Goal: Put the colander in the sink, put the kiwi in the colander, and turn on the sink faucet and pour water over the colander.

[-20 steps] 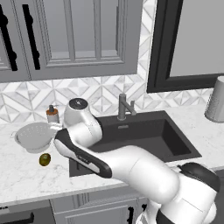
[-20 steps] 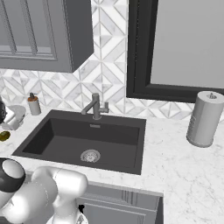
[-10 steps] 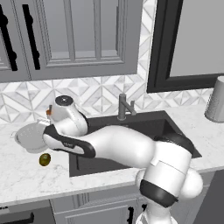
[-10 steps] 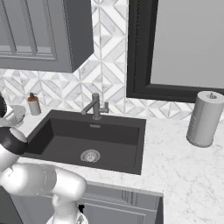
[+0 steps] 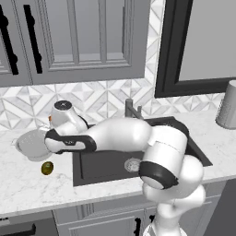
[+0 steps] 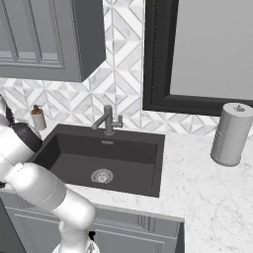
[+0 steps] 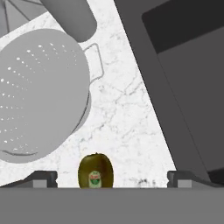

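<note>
The white perforated colander (image 7: 39,92) stands upright on the marble counter left of the sink (image 7: 188,78), one small handle toward the basin. The olive-brown kiwi (image 7: 96,170) lies on the counter just in front of it, apart from it. My gripper (image 7: 112,178) hangs open above the counter, its fingertips (image 7: 43,178) spread wide with the kiwi showing between them below. In the left base view the arm reaches left over the colander (image 5: 28,144) and kiwi (image 5: 47,168). The sink faucet (image 6: 108,120) stands behind the dark basin (image 6: 104,158), with no water running.
A white soap bottle with a brown band (image 6: 38,117) stands at the backsplash behind the colander. A grey ribbed canister (image 6: 230,133) stands on the counter right of the sink. Cabinets hang above the counter. The sink's rim (image 5: 76,166) lies close to the kiwi.
The arm has swung left from the sink's left edge to above the colander and kiwi. The colander and kiwi have not moved, and the gripper stayed open.
</note>
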